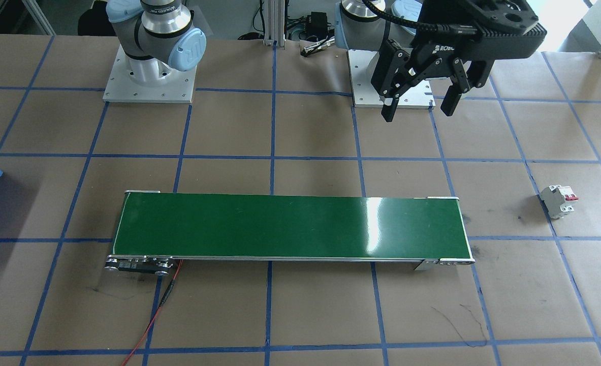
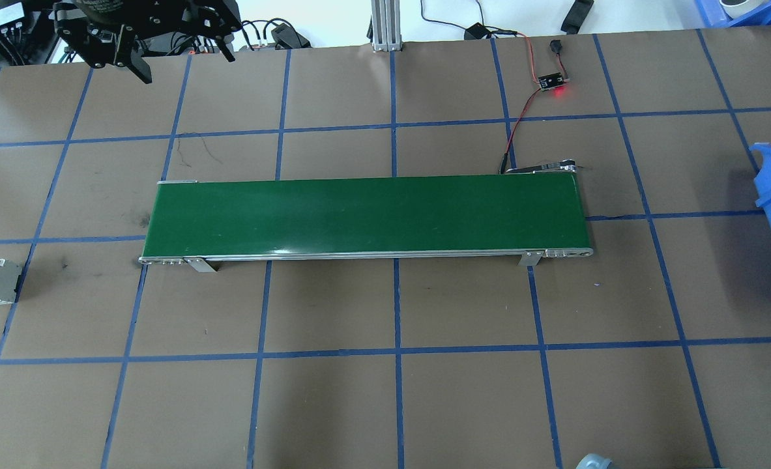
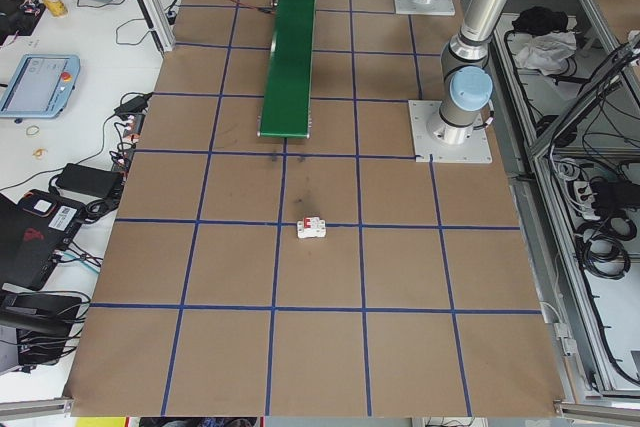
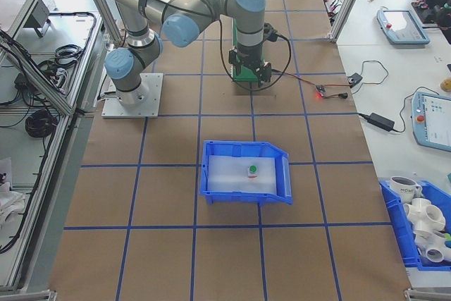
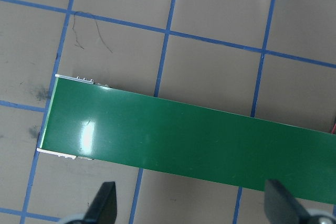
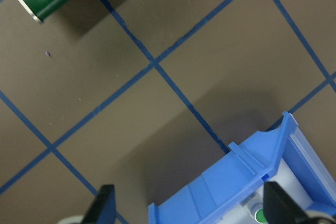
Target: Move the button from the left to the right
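Note:
The button (image 4: 251, 170), with its round green cap, lies inside the blue bin (image 4: 243, 147); in the right wrist view its cap (image 6: 259, 215) shows at the bottom edge. My right gripper (image 6: 189, 198) is open and empty, hovering above the floor between the green conveyor belt (image 4: 238, 33) and the bin. In the exterior right view this right gripper (image 4: 251, 79) hangs over the belt's near end. My left gripper (image 1: 419, 107) is open and empty, held high near its base, above the belt's left end (image 5: 63, 124).
A white circuit breaker with red toggles (image 1: 559, 200) stands on the table beyond the belt's left end. A small sensor board with a red light (image 2: 552, 81) and its wires lie behind the belt (image 2: 365, 215). Blue tape lines grid the brown table.

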Action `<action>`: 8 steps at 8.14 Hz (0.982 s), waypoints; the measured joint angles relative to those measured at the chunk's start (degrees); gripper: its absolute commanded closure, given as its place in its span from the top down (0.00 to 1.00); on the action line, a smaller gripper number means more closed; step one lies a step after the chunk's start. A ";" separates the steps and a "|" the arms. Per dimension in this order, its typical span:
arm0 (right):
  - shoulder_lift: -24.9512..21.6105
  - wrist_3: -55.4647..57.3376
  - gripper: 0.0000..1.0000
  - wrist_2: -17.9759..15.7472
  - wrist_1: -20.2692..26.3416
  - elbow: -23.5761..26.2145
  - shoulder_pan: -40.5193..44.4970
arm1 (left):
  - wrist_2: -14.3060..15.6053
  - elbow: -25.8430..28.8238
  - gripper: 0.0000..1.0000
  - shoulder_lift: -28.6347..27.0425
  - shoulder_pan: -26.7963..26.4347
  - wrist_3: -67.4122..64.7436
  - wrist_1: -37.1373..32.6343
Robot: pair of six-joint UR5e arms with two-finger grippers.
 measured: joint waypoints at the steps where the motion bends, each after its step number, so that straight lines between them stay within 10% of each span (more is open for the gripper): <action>1: -0.61 7.37 1.00 -0.09 2.50 -1.23 4.22 | 0.01 -0.05 1.00 0.30 -0.06 -0.01 0.13; 8: -2.36 69.00 1.00 -1.76 11.39 -5.54 35.04 | -2.59 -0.36 1.00 0.30 0.07 0.02 -3.34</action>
